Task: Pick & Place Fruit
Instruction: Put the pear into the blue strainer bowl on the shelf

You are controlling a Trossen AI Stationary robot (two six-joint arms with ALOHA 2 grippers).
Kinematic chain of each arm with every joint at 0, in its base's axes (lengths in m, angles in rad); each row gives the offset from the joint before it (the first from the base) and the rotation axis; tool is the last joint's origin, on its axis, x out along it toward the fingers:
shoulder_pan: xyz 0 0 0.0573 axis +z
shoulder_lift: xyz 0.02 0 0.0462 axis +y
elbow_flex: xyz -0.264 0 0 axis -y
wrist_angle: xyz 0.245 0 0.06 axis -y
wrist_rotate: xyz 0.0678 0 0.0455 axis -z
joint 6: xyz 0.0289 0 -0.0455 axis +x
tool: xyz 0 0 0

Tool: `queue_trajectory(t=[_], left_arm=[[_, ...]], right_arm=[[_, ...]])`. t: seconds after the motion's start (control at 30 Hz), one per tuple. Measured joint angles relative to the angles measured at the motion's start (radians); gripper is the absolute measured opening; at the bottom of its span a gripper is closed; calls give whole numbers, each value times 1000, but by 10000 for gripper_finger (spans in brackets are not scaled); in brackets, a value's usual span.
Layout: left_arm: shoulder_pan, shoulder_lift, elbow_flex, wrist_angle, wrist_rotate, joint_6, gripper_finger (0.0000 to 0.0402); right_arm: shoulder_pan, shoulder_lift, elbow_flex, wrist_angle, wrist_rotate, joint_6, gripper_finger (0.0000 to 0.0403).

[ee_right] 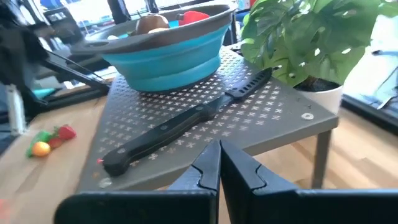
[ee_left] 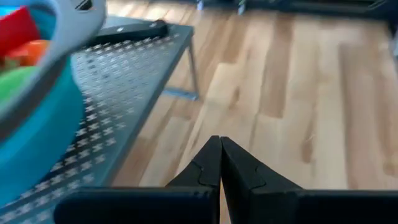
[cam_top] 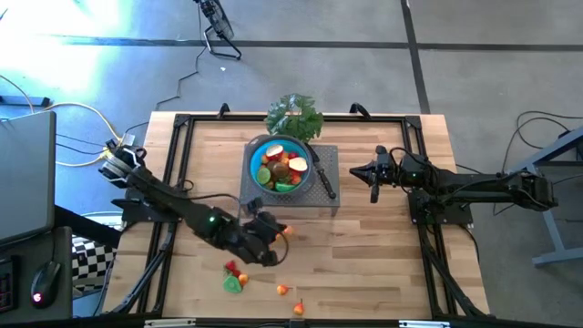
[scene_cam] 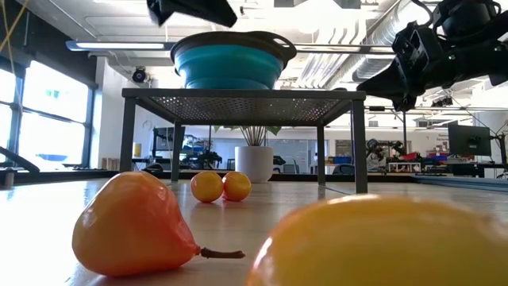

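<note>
The blue bowl [cam_top: 258, 153] stands on a grey perforated stand [cam_top: 328, 157] at mid-table and holds several toy fruits [cam_top: 284, 167]. More fruit lies on the wooden table near its front edge: a red and green cluster [cam_top: 234, 276], small orange pieces [cam_top: 283, 290], and a small orange fruit [cam_top: 289, 230]. In the low view an orange pear [scene_cam: 135, 234] and a yellow fruit [scene_cam: 381, 242] lie close by. My left gripper [cam_top: 275, 231] [ee_left: 219, 140] hovers shut and empty in front of the stand. My right gripper [cam_top: 373, 173] [ee_right: 219, 144] waits shut at the stand's right.
A black-handled knife [cam_top: 324, 177] [ee_right: 168, 134] lies on the stand to the right of the bowl. A leafy green plant [cam_top: 294, 116] stands behind the stand. A black frame [cam_top: 182, 123] runs around the tabletop. Bare wood lies at the front right.
</note>
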Motion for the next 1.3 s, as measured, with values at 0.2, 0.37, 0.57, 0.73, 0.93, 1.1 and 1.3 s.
queue_trajectory(t=[0.2,0.37,0.57,0.73,0.93,1.1,1.3], left_arm=[[-49,-95,-273,432,10,220,0],[-105,-182,-468,700,40,381,0],[-167,-341,-666,798,39,393,0],[-224,-504,-798,804,40,417,0],[-292,-728,-930,804,47,497,0],[-331,-903,-1036,804,50,512,0],[-330,-1030,-1093,791,108,501,0]], right_arm=[[0,0,0,-11,-82,25,2],[15,0,0,0,-82,25,2],[84,0,0,70,5,24,2],[170,0,0,158,128,21,2],[302,1,43,191,297,21,2],[420,99,138,179,412,7,2],[519,330,329,105,501,-12,2]])
